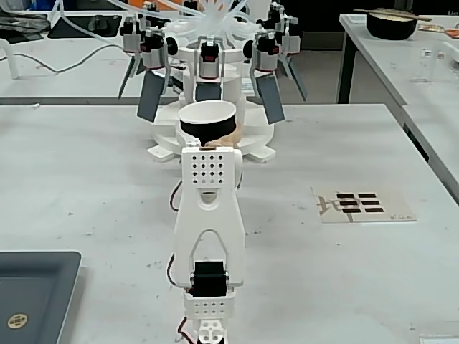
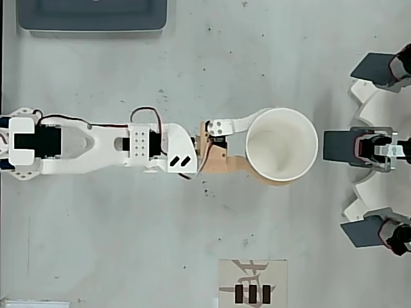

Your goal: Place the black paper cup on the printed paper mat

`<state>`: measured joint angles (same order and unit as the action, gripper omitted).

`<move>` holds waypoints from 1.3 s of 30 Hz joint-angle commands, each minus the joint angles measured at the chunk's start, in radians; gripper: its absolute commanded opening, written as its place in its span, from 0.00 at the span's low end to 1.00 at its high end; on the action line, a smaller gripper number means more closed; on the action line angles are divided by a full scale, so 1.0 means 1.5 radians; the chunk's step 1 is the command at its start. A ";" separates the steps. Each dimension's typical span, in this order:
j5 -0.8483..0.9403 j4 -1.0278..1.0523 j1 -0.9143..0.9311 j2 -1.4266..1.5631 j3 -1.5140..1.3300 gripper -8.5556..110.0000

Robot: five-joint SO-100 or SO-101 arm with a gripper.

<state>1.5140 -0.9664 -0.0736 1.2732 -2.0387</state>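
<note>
Fixed view: the tapered matte-black cup (image 1: pixel 208 120) stands upright past the white arm, held off the worktop (image 1: pixel 86 172); the flat printed mat (image 1: pixel 362 204) lies at four o'clock.

Overhead view: jaws (image 2: pixel 273 149) hug the cup's round white rim (image 2: pixel 281 144); the mat (image 2: pixel 252 283) lies at six o'clock, well apart.

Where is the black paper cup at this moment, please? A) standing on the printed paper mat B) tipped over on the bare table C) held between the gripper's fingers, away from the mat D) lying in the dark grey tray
C: in the overhead view the gripper clasps the black paper cup, while the printed paper mat lies bare.
</note>
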 commanded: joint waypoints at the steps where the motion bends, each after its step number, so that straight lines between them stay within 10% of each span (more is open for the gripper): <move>1: 0.063 0.017 0.061 0.015 0.046 0.18; 39: 0.059 0.027 0.062 0.224 -0.144 0.17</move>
<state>1.6091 -0.9265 0.0061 1.5140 -2.2488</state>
